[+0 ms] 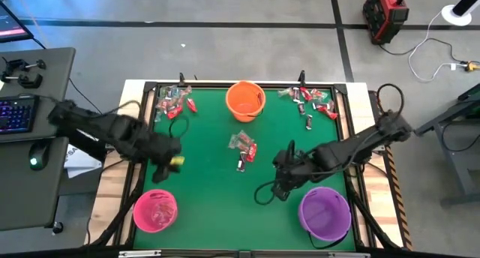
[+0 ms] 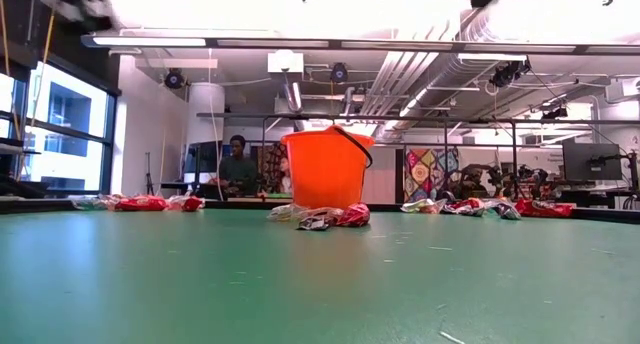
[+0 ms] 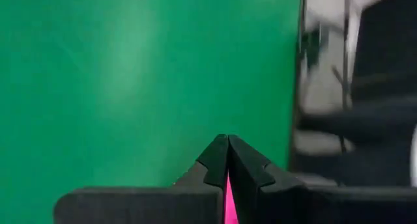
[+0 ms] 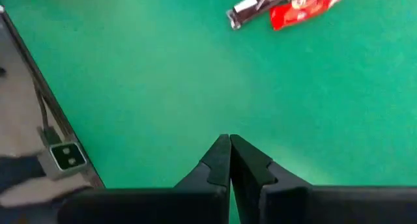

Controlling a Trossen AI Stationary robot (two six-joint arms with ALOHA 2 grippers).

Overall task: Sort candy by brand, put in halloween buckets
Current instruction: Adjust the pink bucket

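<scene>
We cannot read any brand on the candy, and the left arm is blurred in the high view, so we cannot make out the small yellow patch beside its tip. In the low view only the orange bucket shows; the pink and purple ones are out of frame.

The left gripper hangs over the green bench at its left side, just beyond the pink bucket. Its wrist view shows the fingertips pressed together with nothing seen between them, a pink sliver showing behind. The right gripper hovers over the bench at the near right, just left of the purple bucket. Its fingertips are likewise clenched and empty.

The orange bucket stands at the far middle. Candy lies in three groups: a red and silvery heap at the far left corner, another at the far right corner, and a small cluster in the middle, near side of the orange bucket. We see something pale inside the pink bucket but cannot tell what.
</scene>
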